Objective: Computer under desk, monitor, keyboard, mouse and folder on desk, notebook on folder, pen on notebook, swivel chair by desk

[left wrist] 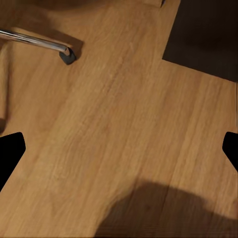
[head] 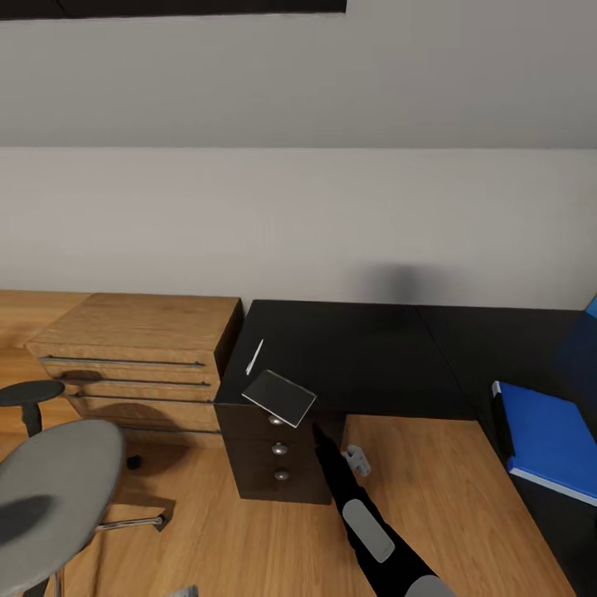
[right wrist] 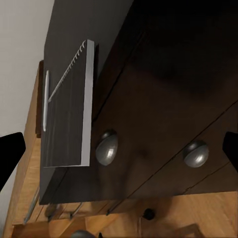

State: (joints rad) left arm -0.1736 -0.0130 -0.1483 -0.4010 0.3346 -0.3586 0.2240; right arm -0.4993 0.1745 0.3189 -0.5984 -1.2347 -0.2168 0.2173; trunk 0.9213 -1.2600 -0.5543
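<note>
The grey notebook (head: 279, 396) lies on the black desk (head: 365, 356) with its corner overhanging the front edge above the drawers. Just behind it lies the white pen (head: 254, 356). Further right, the blue folder (head: 551, 439) rests on the desk's right wing. My right gripper (head: 318, 433) hangs open in front of the drawers, just below the notebook (right wrist: 67, 119) and pen (right wrist: 46, 99), holding nothing. My left gripper (left wrist: 119, 148) is open over bare floor near a castor (left wrist: 67, 55) of the swivel chair (head: 50, 481). The monitor, keyboard, mouse and computer are out of view.
A light wooden chest (head: 141, 348) with bar handles stands against the desk's left end. The drawers have round silver knobs (right wrist: 106, 147). Wood floor spreads between the chair and the desk's inner corner. A sloped grey wall rises behind the desk.
</note>
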